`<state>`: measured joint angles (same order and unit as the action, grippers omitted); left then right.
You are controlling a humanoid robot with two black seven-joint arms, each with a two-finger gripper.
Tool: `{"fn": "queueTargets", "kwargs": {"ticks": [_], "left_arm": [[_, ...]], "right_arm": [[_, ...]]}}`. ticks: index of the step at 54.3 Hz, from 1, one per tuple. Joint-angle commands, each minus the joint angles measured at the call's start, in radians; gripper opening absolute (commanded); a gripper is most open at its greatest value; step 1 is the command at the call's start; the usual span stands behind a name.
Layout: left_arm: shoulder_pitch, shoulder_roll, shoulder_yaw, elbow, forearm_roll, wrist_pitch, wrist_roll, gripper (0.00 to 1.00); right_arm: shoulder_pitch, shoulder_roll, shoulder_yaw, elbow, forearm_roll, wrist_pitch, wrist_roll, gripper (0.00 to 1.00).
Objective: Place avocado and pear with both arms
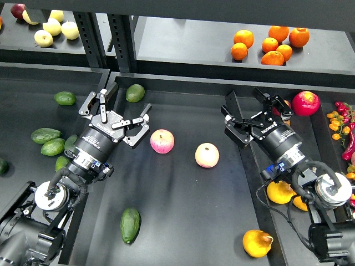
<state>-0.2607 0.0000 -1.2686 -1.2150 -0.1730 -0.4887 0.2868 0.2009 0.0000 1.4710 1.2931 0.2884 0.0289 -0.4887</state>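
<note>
The left gripper (118, 113), black w/ two fingers, is seen spread wide open, nothing held; it is poised above the dark tray floor (183, 210), upper left of centre. The right gripper (256, 108) is likewise splayed open and empty, set near the tray's right wall. Just right of the left gripper's lower finger (141, 133) a round pink-yellow apple (162, 141) is found, close but contact can't be told; a second paler pink-yellow apple (207, 154) lies further right, approx. midway between the two arms.

The elongated dark green avocado (130, 224) is lying on the tray floor at lower left of centre, well apart from both grippers, tapered end down. The lumpy yellow-orange pear (257, 243) is found at bottom right, below the right arm, by the tray's right edge. A shorter, rounder green avocado (135, 92) sits near the tray's back wall, just right of the left gripper's upper finger. A red round fruit (305, 102) is seen beyond the right gripper. Oranges (270, 44) are grouped on the rear shelf.
</note>
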Motion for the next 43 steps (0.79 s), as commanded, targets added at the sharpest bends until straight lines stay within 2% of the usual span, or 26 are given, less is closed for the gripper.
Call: {"fn": "queueTargets", "kwargs": {"ticks": [1, 43], "left_arm": [[0.0, 0.0, 0.0, -0.001, 0.0, 0.0, 0.002, 0.99], [0.031, 0.0, -0.006, -0.006, 0.001, 0.0, 0.018, 1.0]], "right_arm": [[0.0, 0.0, 0.0, 0.0, 0.0, 0.0, 0.0, 1.0], [0.0, 0.0, -0.001, 0.003, 0.002, 0.0, 0.0, 1.0]]}}
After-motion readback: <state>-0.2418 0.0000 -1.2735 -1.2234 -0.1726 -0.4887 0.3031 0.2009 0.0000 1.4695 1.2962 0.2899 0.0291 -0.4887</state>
